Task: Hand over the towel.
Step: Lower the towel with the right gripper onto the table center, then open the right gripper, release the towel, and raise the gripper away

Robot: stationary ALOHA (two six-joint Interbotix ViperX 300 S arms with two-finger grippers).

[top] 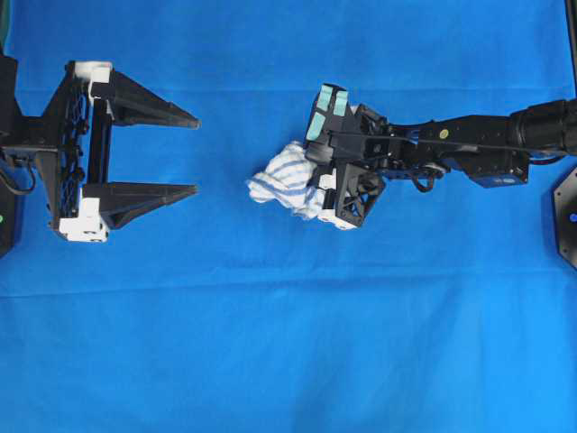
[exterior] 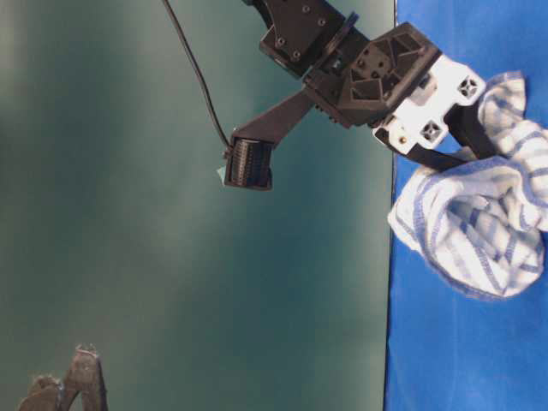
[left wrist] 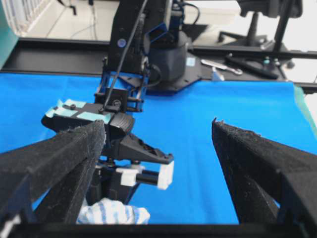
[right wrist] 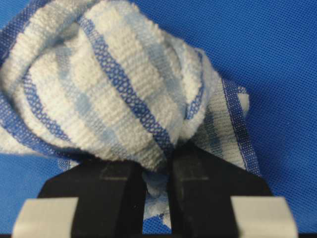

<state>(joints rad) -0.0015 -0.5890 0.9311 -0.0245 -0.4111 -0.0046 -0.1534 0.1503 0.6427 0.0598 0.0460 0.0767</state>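
**Towel pinched in the right end effector**

Closest, the right wrist view shows the right end effector (right wrist: 157, 193) with its fingers pinching a fold of the bunched towel (right wrist: 114, 84). Overhead, the towel (top: 284, 180) lies on the blue worktop (top: 288, 343) mid-scene. Farther left, apart from it, the left end effector (top: 196, 153) stands spread wide, holding nothing.

Towel (right wrist: 114, 84): soft looped terry cloth. Table cover (top: 288, 361): matt blue woven fabric.
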